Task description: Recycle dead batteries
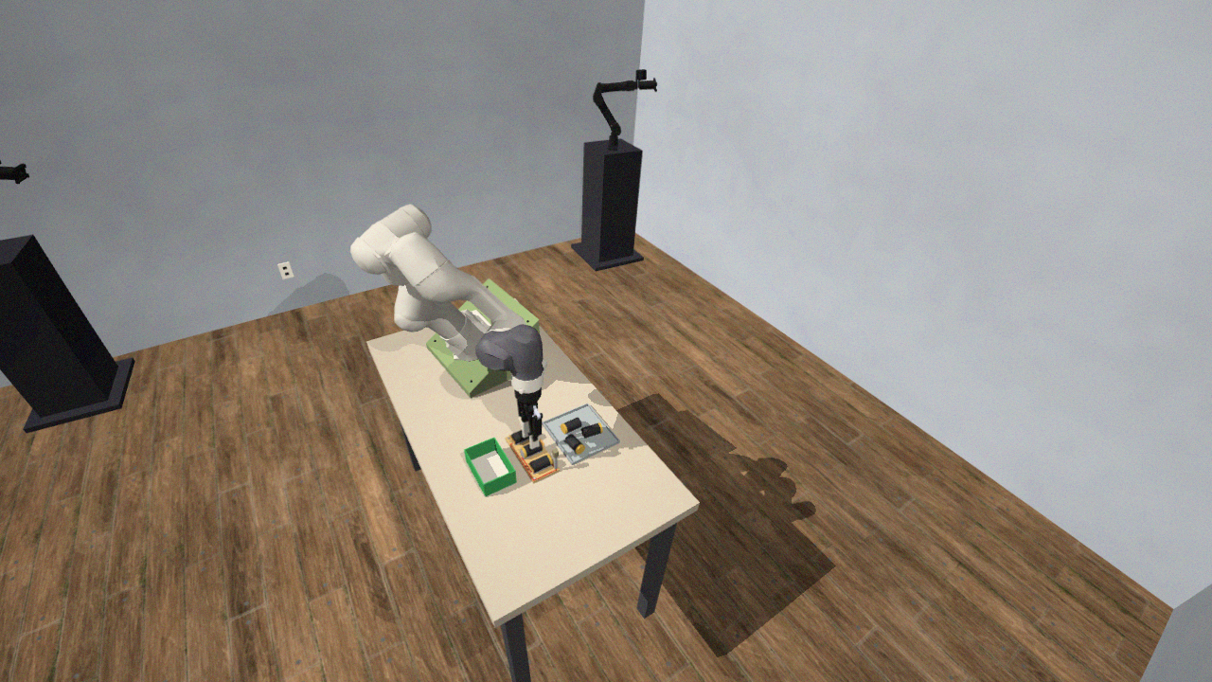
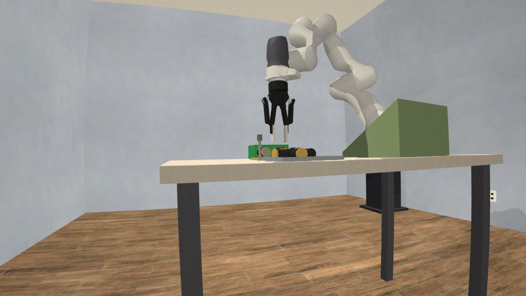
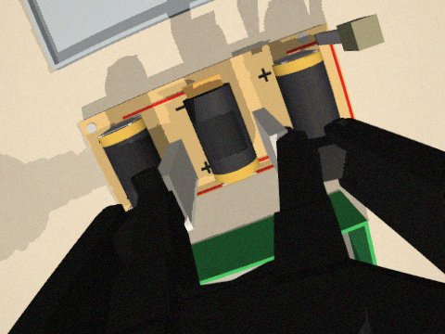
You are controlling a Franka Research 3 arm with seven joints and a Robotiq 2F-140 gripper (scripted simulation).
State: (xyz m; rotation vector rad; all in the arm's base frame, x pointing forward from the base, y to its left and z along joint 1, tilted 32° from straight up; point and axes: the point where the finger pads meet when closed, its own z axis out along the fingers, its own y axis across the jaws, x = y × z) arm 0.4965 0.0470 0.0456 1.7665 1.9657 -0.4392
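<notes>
Below your black two-finger gripper, near mid-frame in the wrist view, the middle black-and-yellow cylindrical battery lies in the holder; your jaws stand apart, gripping nothing. Descending off-centre could clip its neighbours.

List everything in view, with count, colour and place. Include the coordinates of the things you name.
table (image 1: 542, 543) (image 2: 238, 173) (image 3: 408, 70): 1, beige, centre
box (image 1: 500, 485) (image 2: 252, 151) (image 3: 236, 237): 1, green, tabletop
holder (image 1: 548, 475) (image 2: 256, 158) (image 3: 264, 97): 1, orange, beside box
batteries (image 1: 540, 463) (image 2: 265, 151) (image 3: 224, 130): 3, black-yellow, holder
block on post (image 1: 556, 459) (image 2: 259, 137) (image 3: 366, 32): 1, olive-brown, holder's edge
tray (image 1: 603, 442) (image 2: 312, 158) (image 3: 111, 28): 1, grey, beside holder
batteries: 3, black-yellow, tray
pedestals (image 1: 597, 203) (image 2: 382, 191): 2, black, floor
small arms (image 1: 606, 101): 2, black, above pedestals
outlet (image 1: 285, 269) (image 2: 492, 195): 1, white, wall
wedge base (image 1: 474, 381) (image 2: 423, 128): 1, green, tabletop
arm (image 1: 423, 262) (image 2: 353, 70): 1, white-grey, wedge
claw (image 1: 528, 442) (image 2: 279, 141) (image 3: 224, 146): 1, black, above holder
</notes>
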